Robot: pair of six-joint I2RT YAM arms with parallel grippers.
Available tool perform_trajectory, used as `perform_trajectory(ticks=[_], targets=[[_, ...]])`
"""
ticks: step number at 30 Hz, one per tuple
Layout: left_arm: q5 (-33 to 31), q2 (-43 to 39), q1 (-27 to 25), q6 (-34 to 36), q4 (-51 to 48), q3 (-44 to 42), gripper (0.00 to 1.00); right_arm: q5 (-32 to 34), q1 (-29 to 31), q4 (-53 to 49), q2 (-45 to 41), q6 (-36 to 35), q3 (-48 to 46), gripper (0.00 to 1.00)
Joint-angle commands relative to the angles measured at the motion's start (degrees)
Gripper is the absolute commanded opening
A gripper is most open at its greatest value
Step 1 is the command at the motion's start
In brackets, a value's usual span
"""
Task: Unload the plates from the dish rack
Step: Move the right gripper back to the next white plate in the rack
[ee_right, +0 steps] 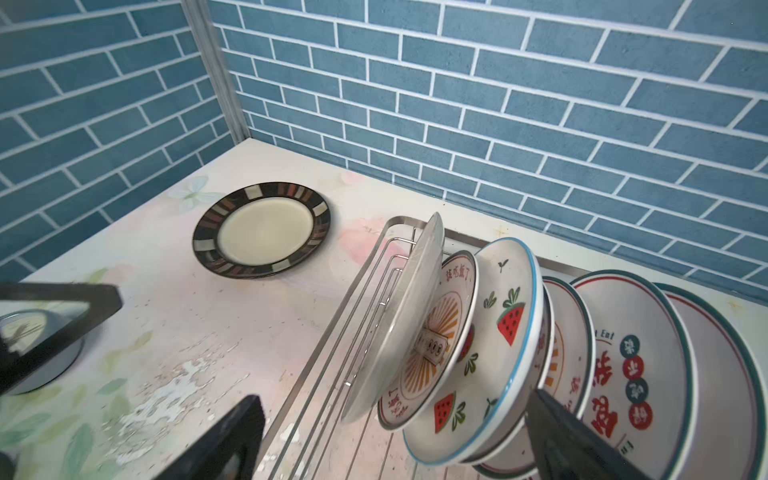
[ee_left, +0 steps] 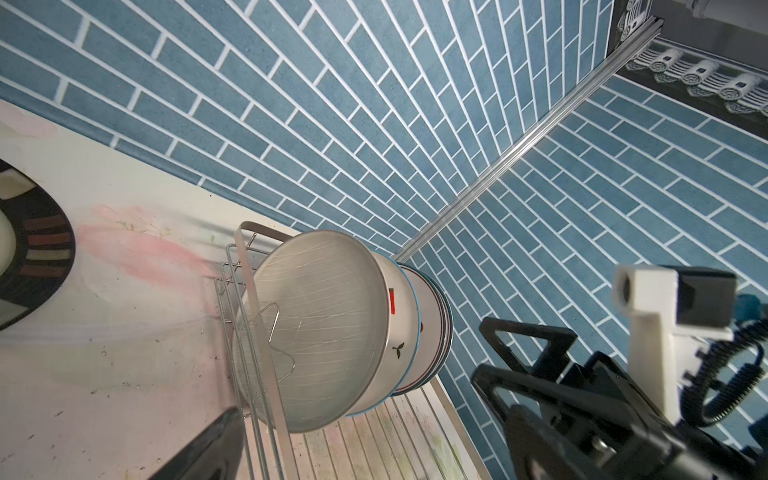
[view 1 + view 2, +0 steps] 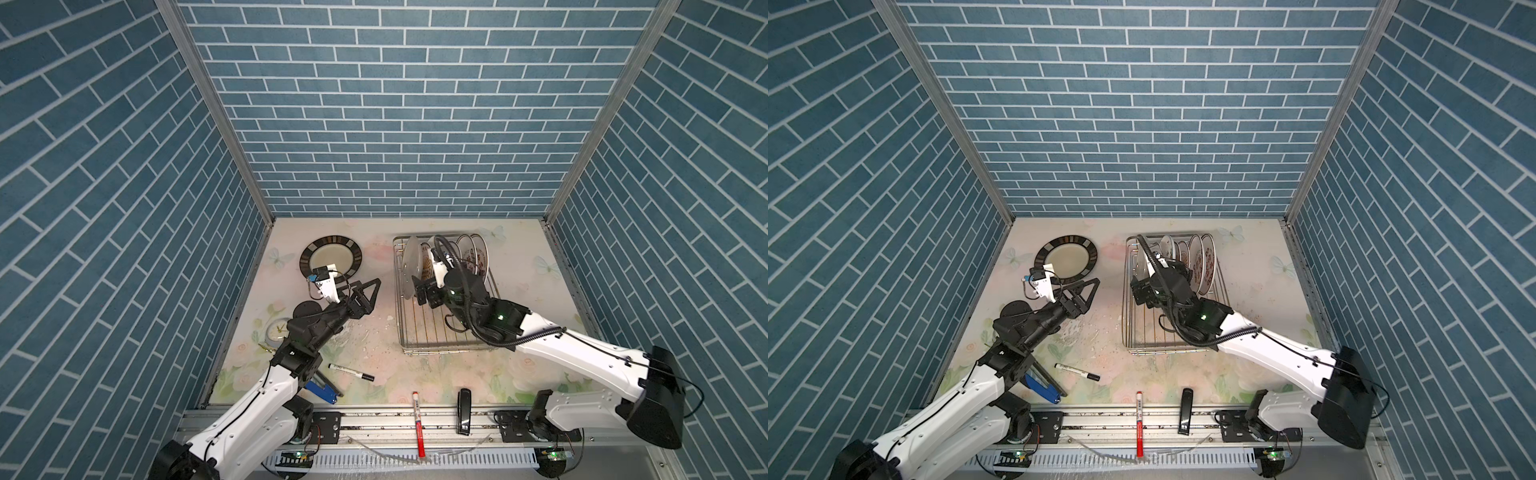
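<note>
we take the dish rack (image 3: 449,351) as our mark. about six plates stand on edge at its far end, packed close and leaning. nearest its left wall is the grey plate (image 1: 399,324), resting against the sunburst plate (image 1: 444,320). then come the watermelon plate (image 1: 509,316), the red-character plate (image 1: 623,365) and others partly hidden. one dark-rimmed plate (image 3: 332,253) lies flat on the table (image 3: 390,332), well left of the rack; we judge it already unloaded.

the right gripper (image 3: 424,291) is over the rack's left side, by the near edge of the grey plate. its jaws are wide apart and hold nothing. we cannot tell whether a finger touches the plate. the left gripper (image 3: 368,297) hovers left of the rack, between it and the dark-rimmed plate, jaws also spread and empty.

handling, our judgement: the plates are stiff, glazed and smooth, so slippery in hard fingers. they will likely chip if knocked on wire or a neighbour. weight looks middling and would hang off-centre in a rim pinch. best hold is the grey plate's free rim, fingers across its thickness, then lift clear of the prongs. the tight spacing leaves little room for the inner finger.
</note>
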Motion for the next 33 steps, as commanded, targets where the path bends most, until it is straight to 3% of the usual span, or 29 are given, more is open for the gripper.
perform_trajectory(ticks=[1, 4, 7, 9, 12, 16, 19, 25, 28, 33], targets=[[2.86, 0.96, -0.59, 1.14, 8.55, -1.08, 1.00, 5.69, -0.25, 0.54, 4.28, 2.59, 5.15, 0.93], [3.06, 2.04, -1.57, 1.82, 8.58, -1.29, 1.00, 4.74, -0.35, 1.81, 6.35, 4.29, 6.30, 0.83], [1.90, 4.47, -3.88, 1.33, 17.36, -4.38, 1.00, 3.57, -0.62, 3.08, 7.16, 5.55, 6.85, 0.68], [2.37, 5.37, -4.10, 0.27, 19.05, -5.17, 1.00, 4.52, -0.83, 1.91, 8.07, 6.49, 8.22, 0.68], [1.22, 5.31, -4.27, 0.88, 16.95, -5.62, 1.00, 4.41, -1.43, -1.97, 11.01, 8.00, 12.61, 0.59], [-5.20, 5.51, -5.17, 1.21, 13.52, -6.22, 1.00, 7.10, -2.14, -8.47, 16.15, 9.45, 18.69, 0.46], [-5.54, 5.84, -5.26, 1.74, 14.51, -7.02, 1.00, 7.86, -2.33, -10.44, 18.89, 9.83, 20.79, 0.30], [-6.09, 5.71, -5.31, 1.84, 13.03, -6.12, 1.00, 10.75, -2.63, -16.94, 24.67, 11.01, 27.62, 0.27], [-5.98, 6.52, -5.27, 1.58, 13.98, -6.26, 1.00, 12.48, -2.80, -17.47, 25.46, 11.89, 27.85, 0.20], [-5.69, 8.31, -5.27, 0.22, 17.35, -7.29, 1.00, 14.10, -2.99, -18.81, 26.93, 12.87, 28.53, 0.21]])
